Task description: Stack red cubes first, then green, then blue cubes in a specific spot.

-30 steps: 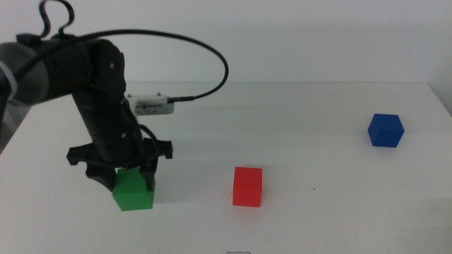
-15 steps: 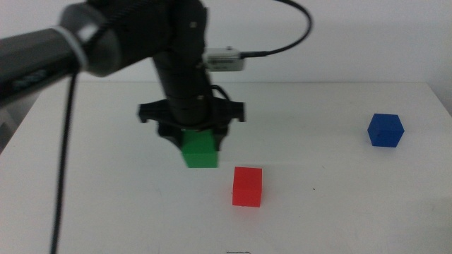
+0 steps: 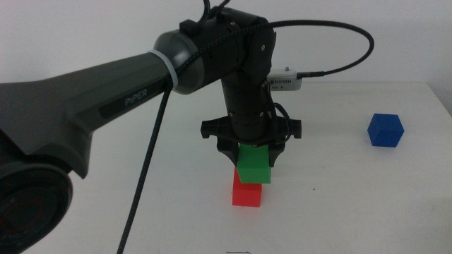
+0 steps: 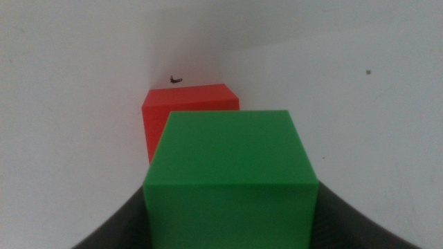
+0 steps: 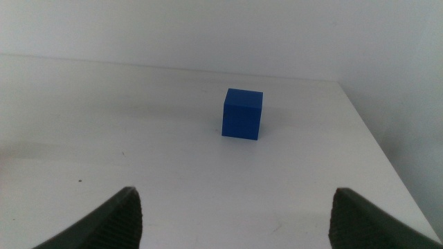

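The green cube (image 3: pixel 254 165) hangs in my left gripper (image 3: pixel 252 156), which is shut on it right above the red cube (image 3: pixel 247 195) near the table's front middle. In the left wrist view the green cube (image 4: pixel 232 176) fills the space between the jaws and the red cube (image 4: pixel 187 117) shows just beyond it; whether the two touch I cannot tell. The blue cube (image 3: pixel 385 130) sits alone at the far right. My right gripper (image 5: pixel 235 211) is open, out of the middle view, facing the blue cube (image 5: pixel 243 113) from a distance.
The left arm (image 3: pixel 127 77) reaches across from the left, its black cable (image 3: pixel 332 67) looping above the table. The white table's right edge (image 3: pixel 441 106) lies close to the blue cube. A small dark speck (image 4: pixel 176 79) marks the tabletop beyond the red cube.
My left gripper has lifted the green cube from the front left and carried it rightward until it is over the red cube. The red and blue cubes have not moved.
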